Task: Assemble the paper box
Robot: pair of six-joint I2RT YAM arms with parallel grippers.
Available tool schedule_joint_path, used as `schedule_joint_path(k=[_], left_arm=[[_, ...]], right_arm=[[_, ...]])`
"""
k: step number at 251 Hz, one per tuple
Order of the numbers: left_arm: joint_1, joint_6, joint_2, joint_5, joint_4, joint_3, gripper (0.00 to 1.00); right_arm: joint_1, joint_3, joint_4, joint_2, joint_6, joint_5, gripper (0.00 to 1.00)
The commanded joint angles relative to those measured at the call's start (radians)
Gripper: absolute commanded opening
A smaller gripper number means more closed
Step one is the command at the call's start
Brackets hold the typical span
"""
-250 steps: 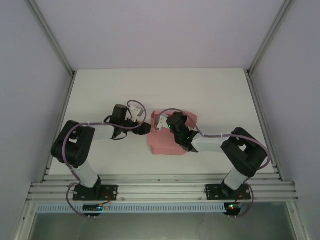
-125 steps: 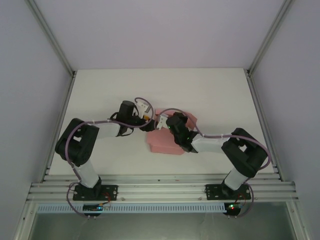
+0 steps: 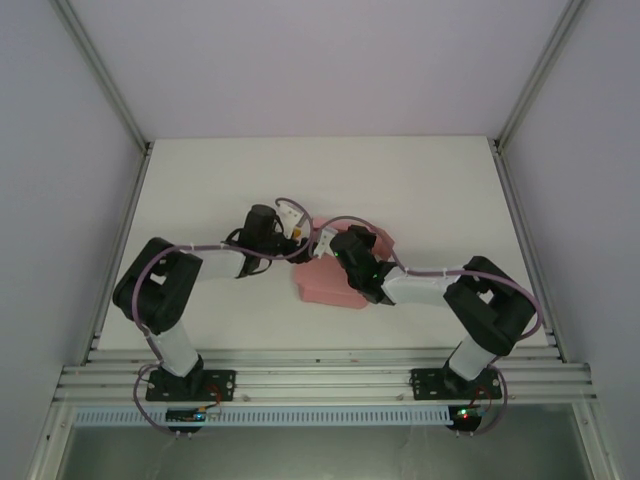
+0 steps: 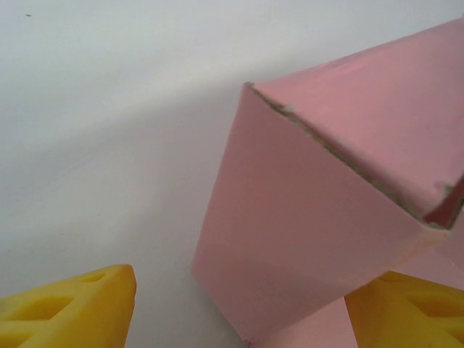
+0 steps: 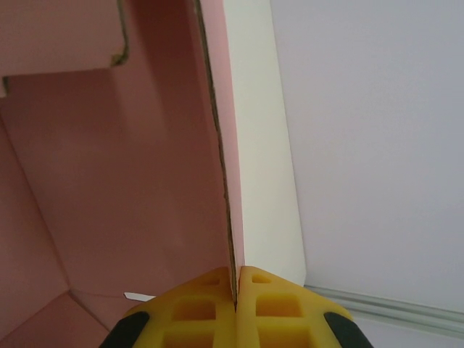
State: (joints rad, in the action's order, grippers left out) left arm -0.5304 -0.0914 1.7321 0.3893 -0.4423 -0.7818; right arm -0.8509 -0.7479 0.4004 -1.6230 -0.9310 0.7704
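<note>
Walls of the paper box (image 3: 330, 288) stand partly folded up near the middle of the white bench (image 3: 200, 190), where the pink sheet lies between the two arms. The right end effector (image 5: 237, 272) is clenched on one upright wall of it: in the right wrist view its yellow fingers (image 5: 196, 304) press together with the thin pink edge pinched between them, and the inside of the box opens out to the left of that wall. The left end effector (image 4: 239, 279) is released, its jaws standing wide. In the left wrist view a raised corner of the box fills the gap between the two yellow fingers (image 4: 72, 308). The finger at the lower left is well apart from the pink paper, with bare bench between them. The other finger sits at the lower right, just beside the underside of the box; whether it touches the paper is hard to tell from this angle. From above, both wrists meet at the far left corner of the box.
</note>
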Motion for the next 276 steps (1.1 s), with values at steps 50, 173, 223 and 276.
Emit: schedule_joint_path(k=[50, 173, 223, 276], left_arm=[[0.034, -0.014, -0.011, 0.208, -0.138, 0.027, 0.72], [-0.055, 0.064, 0.021, -0.293, -0.205, 0.040, 0.28], [-0.111, 0.129, 0.060, -0.550, -0.197, 0.037, 0.21], [-0.172, 0.153, 0.147, -0.899, -0.314, 0.045, 0.00]], right_arm=[[-0.019, -0.005, -0.103, 0.038, 0.062, -0.095, 0.00], [-0.020, -0.036, -0.263, 0.067, 0.185, -0.152, 0.00], [-0.022, -0.066, -0.327, 0.052, 0.248, -0.103, 0.00], [-0.029, -0.067, -0.331, 0.041, 0.300, -0.067, 0.00]])
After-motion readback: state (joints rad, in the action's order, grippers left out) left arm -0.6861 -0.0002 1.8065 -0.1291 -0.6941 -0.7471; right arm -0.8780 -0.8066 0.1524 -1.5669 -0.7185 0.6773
